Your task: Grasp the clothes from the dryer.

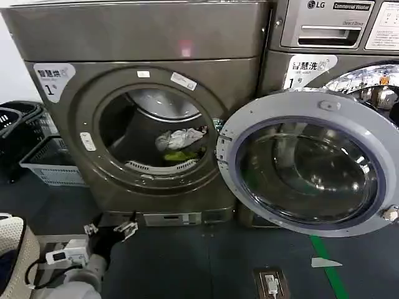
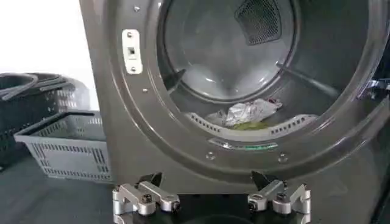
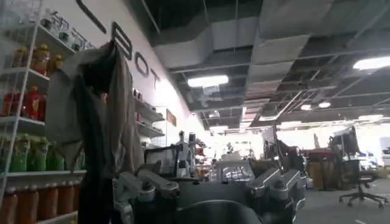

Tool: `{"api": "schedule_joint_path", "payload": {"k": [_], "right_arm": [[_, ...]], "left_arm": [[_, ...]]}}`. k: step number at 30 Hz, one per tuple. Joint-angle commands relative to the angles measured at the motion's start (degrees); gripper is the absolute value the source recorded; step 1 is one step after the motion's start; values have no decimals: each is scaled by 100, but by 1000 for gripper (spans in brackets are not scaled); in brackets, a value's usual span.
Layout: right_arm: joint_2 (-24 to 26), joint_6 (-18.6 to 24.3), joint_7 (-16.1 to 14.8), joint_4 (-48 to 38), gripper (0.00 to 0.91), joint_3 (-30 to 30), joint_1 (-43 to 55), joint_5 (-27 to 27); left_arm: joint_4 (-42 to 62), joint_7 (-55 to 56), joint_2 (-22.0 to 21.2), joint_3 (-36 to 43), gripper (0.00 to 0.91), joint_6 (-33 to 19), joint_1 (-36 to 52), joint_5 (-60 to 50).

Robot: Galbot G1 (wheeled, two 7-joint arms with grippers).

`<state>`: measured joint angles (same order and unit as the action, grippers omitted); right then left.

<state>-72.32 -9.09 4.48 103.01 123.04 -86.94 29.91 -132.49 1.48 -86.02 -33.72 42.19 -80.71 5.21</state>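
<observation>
The dryer [image 1: 81, 37] is the bronze-brown machine on the left, with a "1" sticker and a wide round porthole. Its glass door [image 1: 305, 165] is swung open to the right. The clothes lie low at the front of the dark drum: a whitish-grey piece [image 1: 179, 138] [image 2: 247, 112] on top of a yellow-green piece [image 1: 181, 156] [image 2: 250, 126]. My left gripper [image 1: 111, 228] [image 2: 208, 181] hangs open and empty near the floor, below and left of the porthole, facing the machine's front. My right gripper [image 3: 212, 176] is open and empty, pointing out into the room.
A grey plastic basket [image 1: 53, 165] and black baskets [image 1: 15, 124] stand left of the dryer. An LG machine [image 1: 336, 25] stands at the right, behind the open door. Green tape [image 1: 327, 261] and a small floor plate [image 1: 271, 283] mark the dark floor.
</observation>
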Motion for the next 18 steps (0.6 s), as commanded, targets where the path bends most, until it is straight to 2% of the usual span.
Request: {"api": "schedule_joint_path", "payload": {"k": [1,18], "right_arm": [[-2,0,-2,6,907,2,0,1],[-5,-3,1,13,907,7,1,-2]], "left_arm": [[-10,-6,3,0,907,281,-9,8],[-58,-31,-7,-22,907,281,-5,8]]}}
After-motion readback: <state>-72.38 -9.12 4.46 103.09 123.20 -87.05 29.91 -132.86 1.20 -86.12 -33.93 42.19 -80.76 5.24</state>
